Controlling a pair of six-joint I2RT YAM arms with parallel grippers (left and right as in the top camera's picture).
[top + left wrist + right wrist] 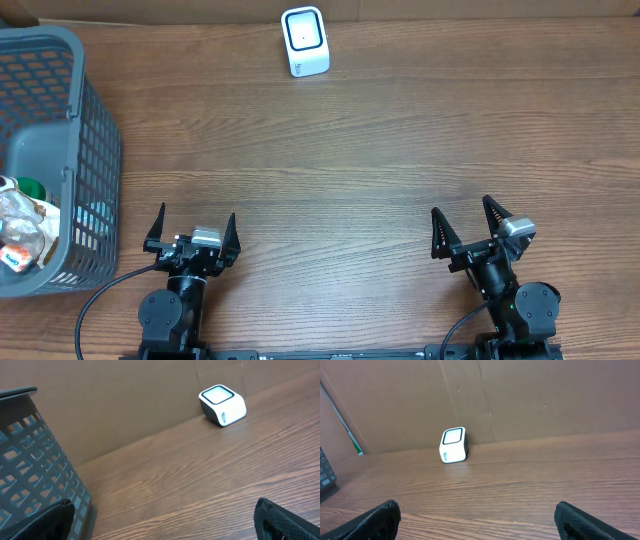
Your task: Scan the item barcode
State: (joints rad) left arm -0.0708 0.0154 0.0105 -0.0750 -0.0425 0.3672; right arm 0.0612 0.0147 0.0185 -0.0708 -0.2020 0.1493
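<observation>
A white barcode scanner (305,41) with a dark-rimmed window stands at the far edge of the wooden table, also seen in the left wrist view (223,405) and the right wrist view (453,444). Packaged items (25,215) lie in a grey mesh basket (95,150) at the far left; I cannot tell which one is the task's item. My left gripper (196,215) hovers near the front edge, just right of the basket, open and empty (162,510). My right gripper (462,208) hovers at the front right, open and empty (476,507).
The basket's wall (35,460) rises close beside my left gripper's left finger. A brown cardboard wall (530,395) backs the table behind the scanner. Bare wood table (330,170) lies between the grippers and the scanner.
</observation>
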